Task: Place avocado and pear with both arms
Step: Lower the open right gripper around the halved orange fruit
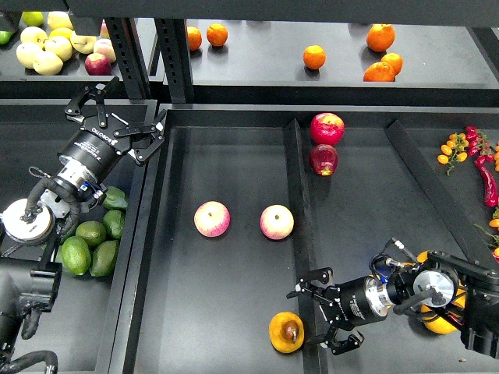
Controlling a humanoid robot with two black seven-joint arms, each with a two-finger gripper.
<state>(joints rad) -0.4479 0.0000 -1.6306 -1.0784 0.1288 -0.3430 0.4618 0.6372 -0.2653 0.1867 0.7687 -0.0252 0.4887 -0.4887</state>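
Note:
A yellow-orange pear [286, 333] with a dark brown blotch lies in the middle tray near its front right. My right gripper [321, 315] is open and empty just right of it, over the tray's divider. More pears [437, 319] lie at the front right, mostly hidden behind my right arm. Several green avocados [87, 243] lie in the left bin. My left gripper [115, 115] is open and empty, held above and behind them, near the left rim of the middle tray.
Two pink-yellow apples [212, 219] [277, 222] lie in the middle tray [226, 156]. Two red apples [327, 128] lie in the right tray. Oranges [314, 56] and pale apples [47, 48] sit on the back shelf. Cherry tomatoes and red peppers [468, 148] are far right.

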